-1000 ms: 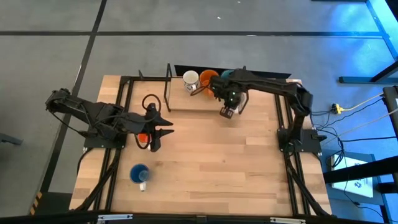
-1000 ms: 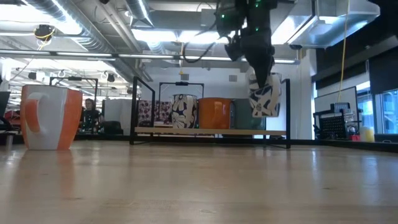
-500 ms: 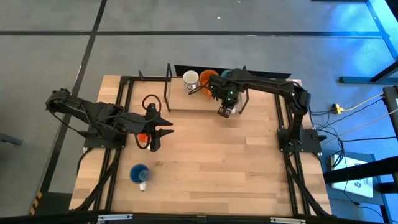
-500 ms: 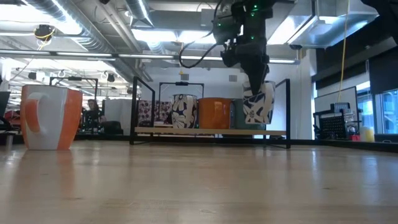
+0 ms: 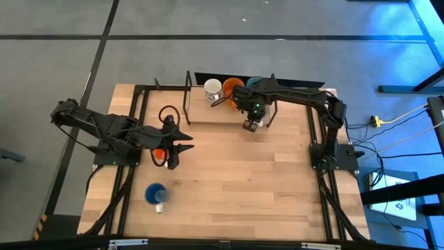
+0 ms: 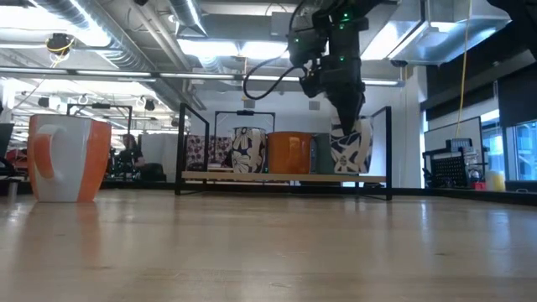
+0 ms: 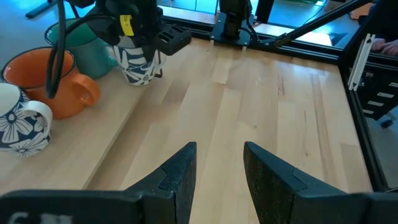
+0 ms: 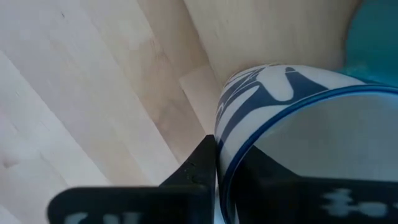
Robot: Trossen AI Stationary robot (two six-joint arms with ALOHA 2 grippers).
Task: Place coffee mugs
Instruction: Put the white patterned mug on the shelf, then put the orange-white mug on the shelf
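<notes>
My right gripper (image 5: 251, 125) is shut on a white mug with blue patterns (image 6: 351, 148) at the wooden shelf board (image 6: 285, 177) of the black wire rack (image 5: 187, 97), at the table's far edge. Whether the mug's base touches the board I cannot tell. Beside it on the board stand a teal mug (image 7: 81, 43), an orange mug (image 5: 232, 89) and a white flowered mug (image 5: 214, 89). My left gripper (image 5: 182, 147) is open and hovers over the table's left half, with an orange mug (image 5: 159, 154) partly hidden under it. A blue mug (image 5: 156, 194) stands near the near-left corner. My right gripper pinches the patterned mug by its rim and wall (image 8: 219, 134), one finger (image 8: 200, 167) outside and the other inside the hollow. The fingers come from above, pointing down. The mug hangs upright below them, its base (image 6: 349, 170) at the level of the shelf board.
The rack's upright wires (image 6: 182, 147) stand at the shelf's ends. Black frame rails (image 5: 135, 125) run along the table's left and right sides. Bare wood (image 5: 243, 187) lies between the arms and toward the near edge. Cables (image 5: 374, 121) trail off the right side.
My right gripper has gone down with the patterned mug and a little toward the orange mug on the shelf. The mug, hanging well above the shelf board a second ago, now sits at the board's level, still upright.
</notes>
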